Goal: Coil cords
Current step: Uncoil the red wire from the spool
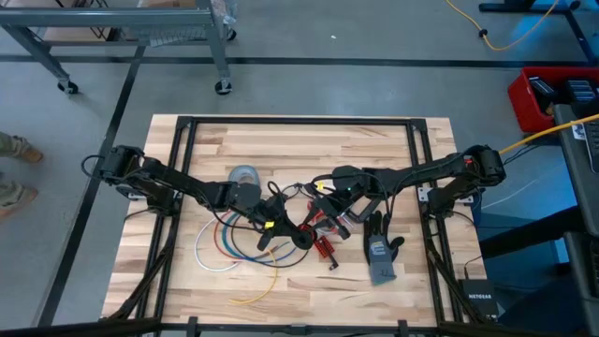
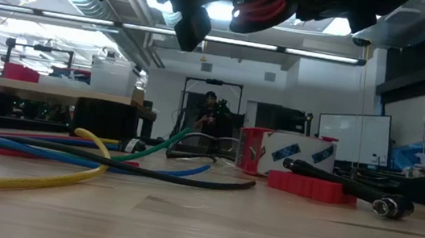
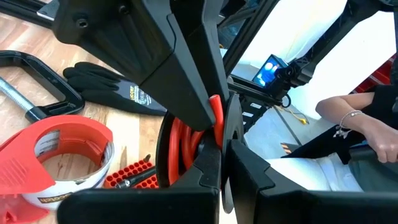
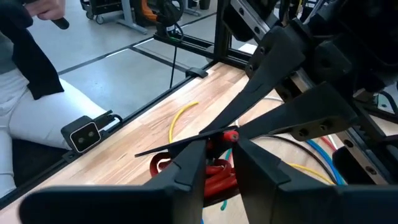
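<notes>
- My left gripper is clamped tight on the red cord, coil bundled mid-table.
- My right gripper pinches the same red cord; its fingers look nearly together.
- Risk: uneven pulling loosens loops, or snags the blue cord.

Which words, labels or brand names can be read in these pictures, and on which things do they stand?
"NETGEAR": white letters on the small black box at the table's edge; this reading is unsure.
Yellow print on the black glove: too blurred to read.
Print on the tape roll in the red dispenser: too small to read.
Blue labels on the white and red dispenser: unreadable.
</notes>
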